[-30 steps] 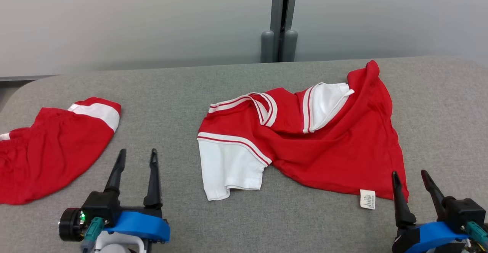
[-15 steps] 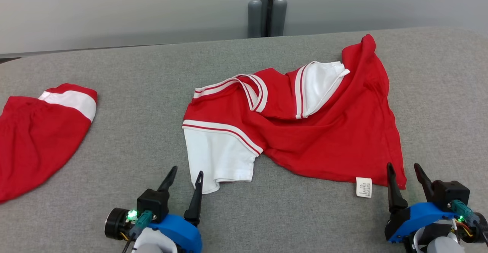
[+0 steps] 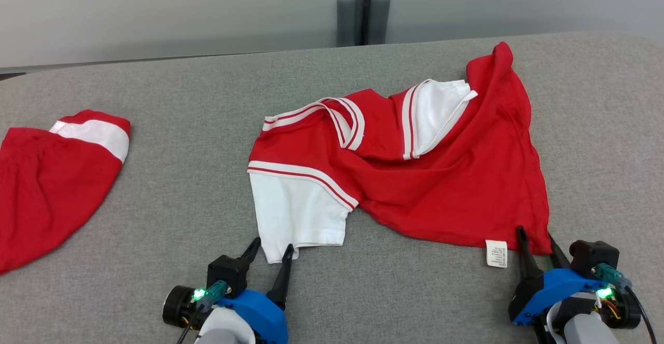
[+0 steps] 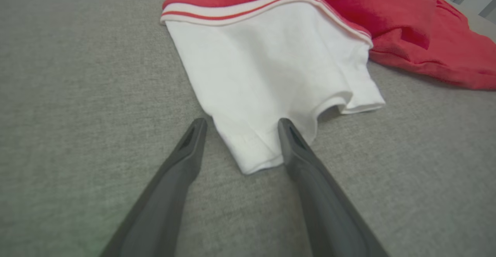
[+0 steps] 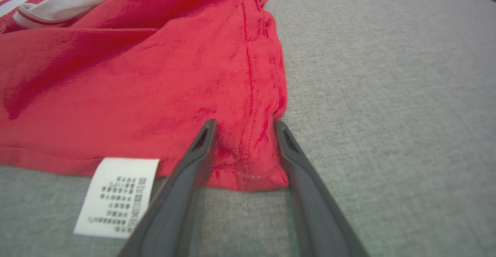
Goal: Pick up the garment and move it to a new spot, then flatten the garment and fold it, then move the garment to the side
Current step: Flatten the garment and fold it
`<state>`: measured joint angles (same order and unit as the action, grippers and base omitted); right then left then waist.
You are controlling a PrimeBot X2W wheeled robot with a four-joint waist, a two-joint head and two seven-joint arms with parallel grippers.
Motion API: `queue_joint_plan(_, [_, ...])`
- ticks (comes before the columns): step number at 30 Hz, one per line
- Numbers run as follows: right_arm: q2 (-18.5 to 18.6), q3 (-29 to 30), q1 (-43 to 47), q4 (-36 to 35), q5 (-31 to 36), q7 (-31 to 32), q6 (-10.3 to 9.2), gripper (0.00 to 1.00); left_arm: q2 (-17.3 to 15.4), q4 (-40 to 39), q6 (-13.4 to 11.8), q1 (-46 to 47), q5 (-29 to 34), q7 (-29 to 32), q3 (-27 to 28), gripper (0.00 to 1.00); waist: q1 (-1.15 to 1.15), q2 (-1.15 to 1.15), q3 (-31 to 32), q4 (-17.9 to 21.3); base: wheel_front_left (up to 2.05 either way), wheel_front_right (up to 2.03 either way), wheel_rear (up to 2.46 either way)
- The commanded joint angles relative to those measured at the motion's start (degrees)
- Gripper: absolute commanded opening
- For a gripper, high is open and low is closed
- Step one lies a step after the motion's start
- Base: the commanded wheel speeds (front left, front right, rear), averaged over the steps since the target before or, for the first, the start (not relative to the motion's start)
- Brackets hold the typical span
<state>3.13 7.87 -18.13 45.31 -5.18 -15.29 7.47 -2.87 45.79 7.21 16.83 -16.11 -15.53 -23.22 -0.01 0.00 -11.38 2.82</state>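
While checking the lower middle of the frame, can see the left gripper [image 3: 273, 244] spread open, with the bottom corner of the white sleeve [image 3: 295, 214] between its fingers. Same deal lower right: got the right gripper [image 3: 535, 233] parted around the red hem corner, just beside the label [image 3: 496, 253]. Not clamped on anything yet. Found the garment [image 3: 441, 178] lying rumpled across the centre-right of the grey desk [image 3: 181, 178].

Between the matt dark plastic fingers [image 4: 182, 156] of the left gripper [image 4: 241, 122] lies the smooth white knit sleeve [image 4: 271, 67] of the garment [image 3: 441, 178], while its soft, faintly sheened red cloth and a papery printed label [image 5: 116, 195] sit at the right gripper [image 5: 245, 123], all on a coarse, matt grey woven tabletop [image 3: 181, 188].
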Motion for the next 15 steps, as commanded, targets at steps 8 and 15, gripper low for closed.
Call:
queue_joint_plan(8, [-0.17, -0.40, 2.97, -5.59, -2.76, 0.15, 0.03, 0.00, -0.02, 0.39, 0.24, 1.69, -5.58, 0.42, -2.42, 0.00, 0.01, 0.00, 1.96, -0.32, 0.00, 0.00, 0.00])
queue_joint_plan(15, [-0.16, -3.22, 4.80, -15.10, -10.33, 0.13, 0.03, 0.00, -0.60, -9.44, 0.23, 0.97, -7.18, 0.37, 4.37, 0.00, 0.01, 0.00, 3.36, -0.78, 0.00, 0.00, 0.00])
